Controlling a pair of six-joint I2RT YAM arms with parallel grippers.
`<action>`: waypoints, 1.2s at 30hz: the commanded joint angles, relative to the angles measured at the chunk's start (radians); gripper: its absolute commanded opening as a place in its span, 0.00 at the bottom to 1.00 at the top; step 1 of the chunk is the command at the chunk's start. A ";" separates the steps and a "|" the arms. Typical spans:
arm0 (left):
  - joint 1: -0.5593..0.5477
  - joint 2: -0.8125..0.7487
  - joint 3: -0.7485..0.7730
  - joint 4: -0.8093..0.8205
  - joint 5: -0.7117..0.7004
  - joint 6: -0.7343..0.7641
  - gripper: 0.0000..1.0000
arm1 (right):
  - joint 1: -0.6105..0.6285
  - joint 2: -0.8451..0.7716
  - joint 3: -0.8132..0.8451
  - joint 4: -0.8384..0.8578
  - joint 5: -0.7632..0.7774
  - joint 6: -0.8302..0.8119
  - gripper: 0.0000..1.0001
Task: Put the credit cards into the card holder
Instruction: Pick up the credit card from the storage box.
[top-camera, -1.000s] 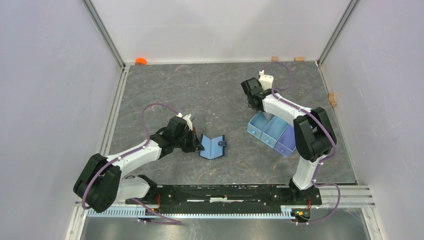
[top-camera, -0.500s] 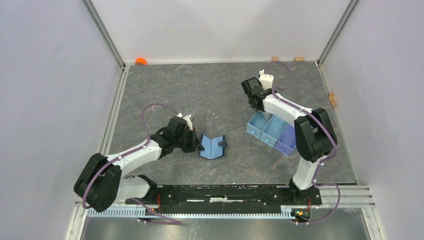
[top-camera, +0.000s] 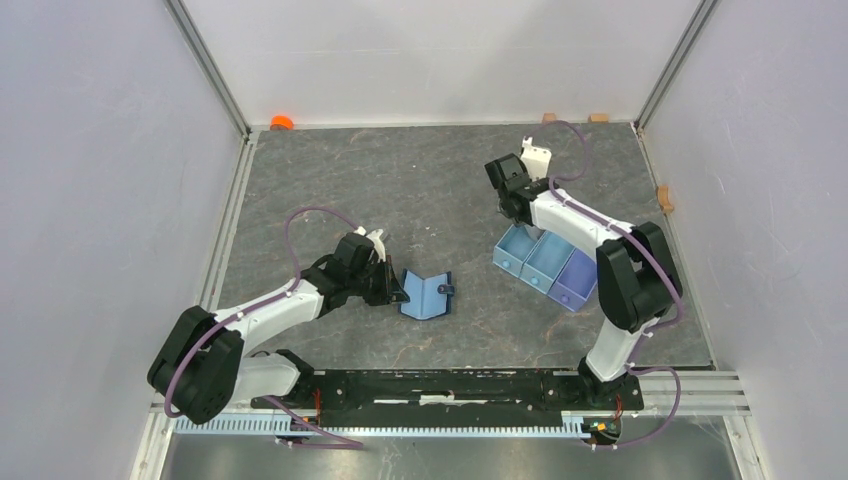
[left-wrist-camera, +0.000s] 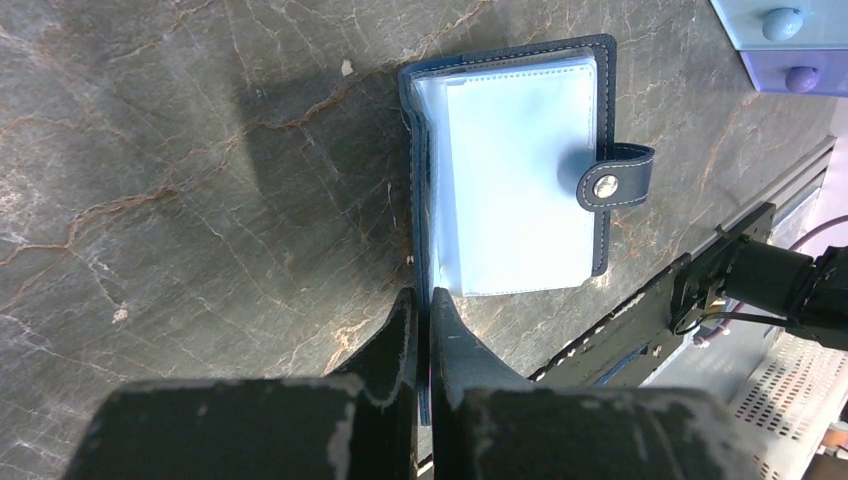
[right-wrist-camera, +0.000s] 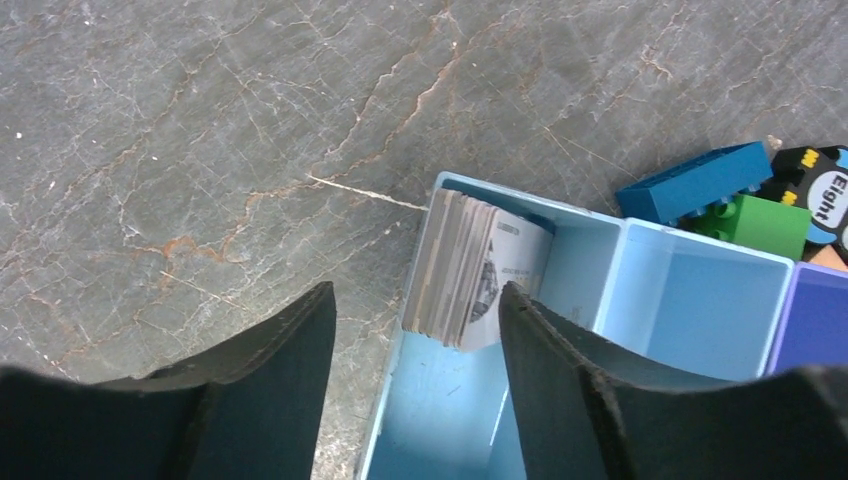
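The card holder (top-camera: 425, 293) lies open on the table, a dark navy wallet with pale blue pockets (left-wrist-camera: 520, 180) and a snap strap. My left gripper (top-camera: 393, 290) is shut on the wallet's near left edge; in the left wrist view its jaws (left-wrist-camera: 424, 295) pinch the thin navy flap. A stack of credit cards (right-wrist-camera: 470, 268) stands on edge in the left compartment of the light-blue tray (top-camera: 545, 262). My right gripper (right-wrist-camera: 415, 300) hangs open above that stack. One finger is over the table outside the tray wall, the other is by the partition, and neither touches the cards.
Blue (right-wrist-camera: 695, 180) and green (right-wrist-camera: 760, 222) toy blocks lie just beyond the tray (right-wrist-camera: 700, 310). An orange object (top-camera: 282, 122) sits at the back left corner. Small wooden blocks (top-camera: 549, 117) line the back and right walls. The black rail (left-wrist-camera: 640, 330) runs close to the wallet's near side.
The right gripper's jaws have narrowed somewhat and the right arm has shifted slightly over the tray. The left arm and the wallet have not moved.
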 joint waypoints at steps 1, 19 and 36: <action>0.003 -0.001 0.030 0.019 0.024 0.029 0.02 | 0.000 -0.074 -0.033 0.012 0.056 0.021 0.69; 0.003 0.006 0.024 0.025 0.037 0.027 0.02 | -0.041 0.072 -0.031 0.078 -0.061 0.037 0.86; 0.003 0.032 0.033 0.033 0.037 0.027 0.02 | -0.038 0.070 0.053 0.112 -0.080 0.004 0.82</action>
